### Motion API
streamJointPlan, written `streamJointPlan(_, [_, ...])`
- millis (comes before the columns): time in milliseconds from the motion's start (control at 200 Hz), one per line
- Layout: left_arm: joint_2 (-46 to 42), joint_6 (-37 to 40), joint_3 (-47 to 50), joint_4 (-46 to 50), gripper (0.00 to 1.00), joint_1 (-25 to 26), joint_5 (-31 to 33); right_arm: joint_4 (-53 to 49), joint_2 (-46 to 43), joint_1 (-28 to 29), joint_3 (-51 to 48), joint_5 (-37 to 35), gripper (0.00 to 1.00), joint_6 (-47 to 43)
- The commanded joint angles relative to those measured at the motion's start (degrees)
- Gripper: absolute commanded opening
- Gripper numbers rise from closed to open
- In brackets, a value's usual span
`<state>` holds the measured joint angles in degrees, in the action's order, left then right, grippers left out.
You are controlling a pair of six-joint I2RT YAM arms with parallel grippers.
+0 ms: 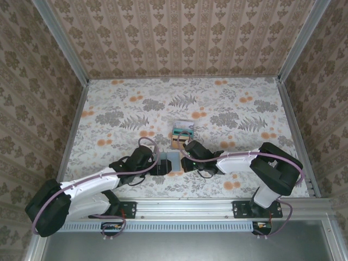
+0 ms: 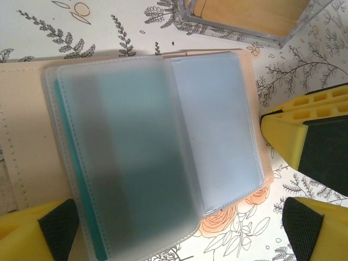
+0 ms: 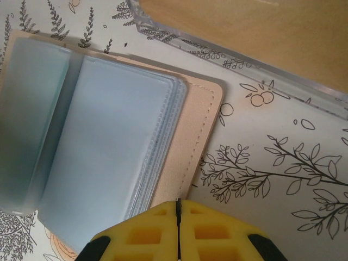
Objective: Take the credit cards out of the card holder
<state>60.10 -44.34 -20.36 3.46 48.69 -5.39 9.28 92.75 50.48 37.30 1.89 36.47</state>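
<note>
The card holder (image 2: 247, 81) lies open and flat on the floral table, tan outside, with frosted plastic sleeves fanned out (image 3: 109, 147). A teal credit card (image 2: 82, 201) shows inside the left sleeves, its edge peeking along their side. My left gripper (image 2: 179, 228) hangs open over the holder (image 1: 171, 162), one finger on each side of it, nothing held. My right gripper (image 3: 178, 202) is shut, its tip at the holder's tan right edge; whether it touches I cannot tell. Its yellow fingers (image 2: 293, 128) also stand beside the holder in the left wrist view.
Just beyond the holder stands a clear plastic tray (image 3: 234, 51) with an orange-tan surface inside (image 2: 244, 13). From above, teal (image 1: 184, 130) and orange-tan (image 1: 178, 142) pieces show there. Patterned walls enclose the table (image 1: 244, 109) on three sides.
</note>
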Motion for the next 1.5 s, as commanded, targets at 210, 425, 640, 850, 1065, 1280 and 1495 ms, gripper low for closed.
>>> streamJointPlan(210, [-0.54,1.88,-2.32,0.6,1.0,1.3,-0.08,-0.66,1.42,0.99,-0.47,0.39,0.09,1.15])
streamJointPlan(425, [-0.01,2.16,-2.51,0.45,1.0,1.67,-0.25,-0.66,1.34,1.09,-0.58,0.22,0.08,1.23])
streamJointPlan(640, [-1.19,1.73,-2.45,3.31,1.0,1.52,2.73,-0.75,1.12,1.1,-0.63,0.13,0.09,1.33])
streamJointPlan(850, [-2.73,1.98,-2.14,4.51,1.0,1.33,3.21,-1.02,1.03,1.11,-0.53,-0.06,0.09,1.33])
streamJointPlan(1065, [-5.64,2.74,-2.45,8.75,1.0,0.57,5.94,-1.82,0.12,1.19,-0.65,-0.77,0.1,1.32])
streamJointPlan(1280, [-7.39,2.75,-0.75,5.42,1.0,-0.75,2.96,-4.03,-3.82,1.13,-0.99,-3.3,0.12,0.8])
streamJointPlan(1495, [-2.93,2.15,-0.31,-1.22,1.0,-0.67,-0.84,-5.32,-5.76,1.16,-1.0,-3.64,0.12,0.97])
